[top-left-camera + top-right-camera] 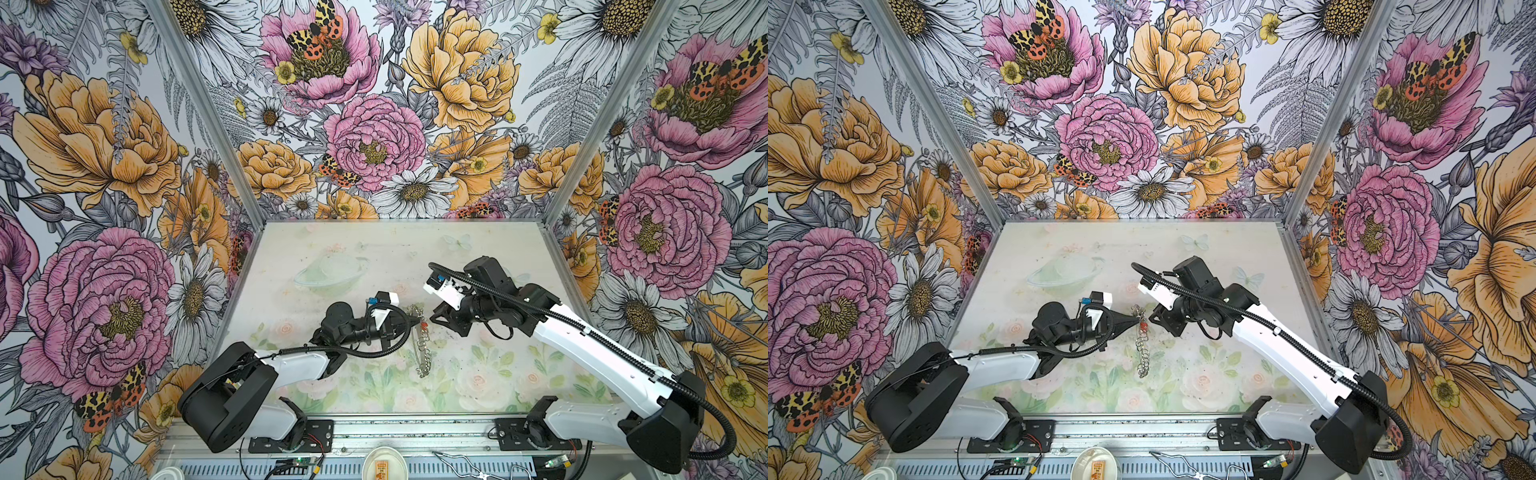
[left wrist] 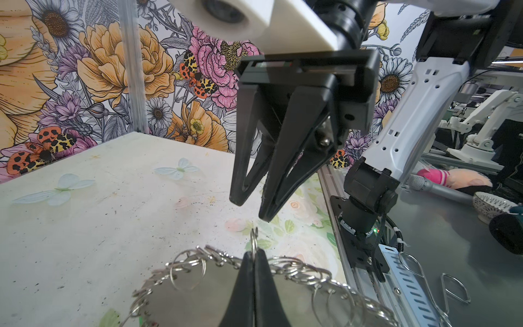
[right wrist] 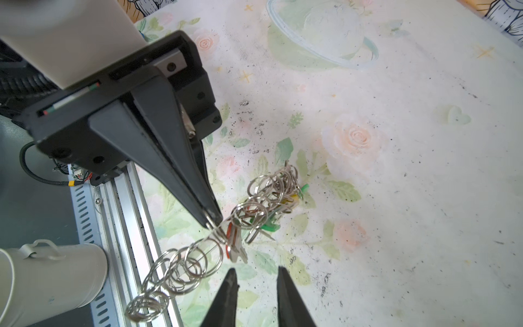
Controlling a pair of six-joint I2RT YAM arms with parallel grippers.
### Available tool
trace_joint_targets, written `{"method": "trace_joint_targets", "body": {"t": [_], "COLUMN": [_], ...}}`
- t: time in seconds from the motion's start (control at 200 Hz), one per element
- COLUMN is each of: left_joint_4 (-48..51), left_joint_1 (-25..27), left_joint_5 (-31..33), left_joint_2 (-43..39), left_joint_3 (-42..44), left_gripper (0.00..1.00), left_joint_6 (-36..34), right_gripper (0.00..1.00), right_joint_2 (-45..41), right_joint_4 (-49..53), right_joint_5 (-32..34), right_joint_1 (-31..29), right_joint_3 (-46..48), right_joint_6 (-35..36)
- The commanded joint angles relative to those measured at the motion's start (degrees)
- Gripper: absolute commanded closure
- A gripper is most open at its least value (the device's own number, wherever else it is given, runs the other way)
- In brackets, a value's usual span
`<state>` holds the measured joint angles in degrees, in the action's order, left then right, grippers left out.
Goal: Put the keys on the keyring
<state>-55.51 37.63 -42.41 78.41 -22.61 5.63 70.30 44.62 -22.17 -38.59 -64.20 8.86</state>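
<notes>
Keyring [image 1: 419, 345] [image 1: 1143, 347], just the one, hangs edge-on in both top views over the middle of the worktop [image 1: 374, 253], a little nearer its front edge. I cannot tell whether its low end touches the surface. From the left wrist view it looks like a flat grey plate [image 2: 192, 291]. Its rim is fringed with small silver rings [image 3: 195, 259], too many and too overlapped to count, though well over a dozen.

The keys [image 3: 236, 242] dangle in a tangle from those rings. I count one red head, two bits of green and one yellow, each with a short silver blade. The knot hides any others. From above, only the red one [image 1: 424, 326] stands out.

There are two arms. The left gripper [image 3: 212, 222] [image 2: 254, 256] has its jaws pressed together, pinching one of the small rings on the rim and so holding the keyring. The right gripper [image 3: 256, 280] [image 2: 252, 210] is just beside the bunch of keys on its right. Its jaws stand a little apart with nothing between them, and they touch nothing.
</notes>
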Motion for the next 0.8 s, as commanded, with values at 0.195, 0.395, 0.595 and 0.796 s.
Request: {"method": "trace_joint_targets", "body": {"t": [0.195, 0.395, 0.595, 0.796], "left_joint_4": [-3.76, -5.39, -5.91, -7.77], "left_joint_1": [0.08, 0.33, 0.79, 1.04], "left_joint_5": [-1.46, -3.84, -3.86, -2.00], "left_joint_2": [-0.29, 0.73, 1.65, 2.07], "left_joint_3": [-0.24, -0.50, -0.95, -0.92], "left_gripper": [1.00, 1.00, 1.00, 1.00], "left_joint_6": [0.98, 2.27, 2.42, 2.63], "right_gripper": [0.75, 0.80, 0.81, 0.81], "right_joint_2": [2.44, 3.46, 3.50, 3.62], "right_joint_4": [-2.65, -3.28, -4.30, -5.07], "right_joint_5": [-0.68, 0.67, -2.38, -4.06], "right_joint_1": [-1.40, -1.40, -1.45, -1.92], "right_joint_3": [-1.18, -1.26, -1.11, 0.41], "right_joint_6": [-1.07, -1.40, -2.10, -2.53]}}
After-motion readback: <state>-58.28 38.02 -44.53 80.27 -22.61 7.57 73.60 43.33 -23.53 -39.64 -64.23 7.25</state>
